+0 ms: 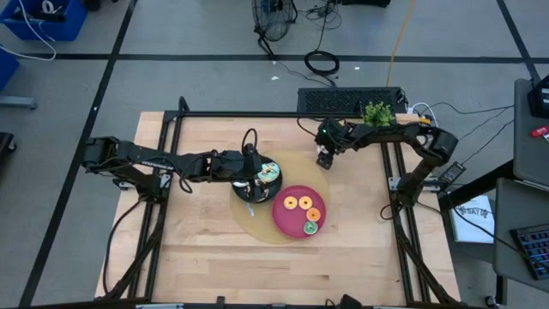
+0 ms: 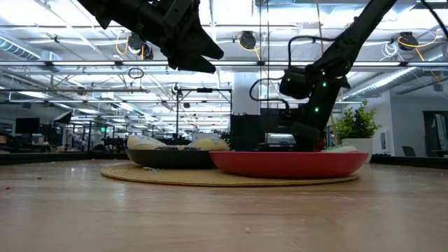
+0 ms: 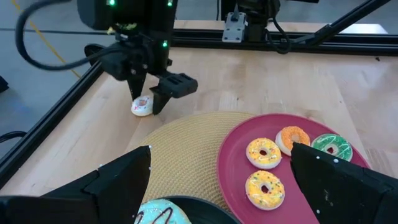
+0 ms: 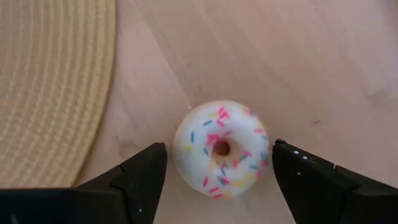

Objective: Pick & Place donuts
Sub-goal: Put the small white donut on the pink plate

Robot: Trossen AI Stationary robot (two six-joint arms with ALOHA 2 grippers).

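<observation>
The right gripper [image 4: 217, 177], jaws open astride the white-sprinkled donut [image 4: 221, 149] on bare worktop near the far edge beside the woven mat [image 4: 50, 81], should descend centred before closing; the left gripper [image 1: 256, 174] hovers open over the black plate [image 1: 240, 190].

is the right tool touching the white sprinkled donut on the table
Apart. The right wrist view shows bare wood on both sides between the white sprinkled donut and the open fingers of the right tool straddling it.
</observation>
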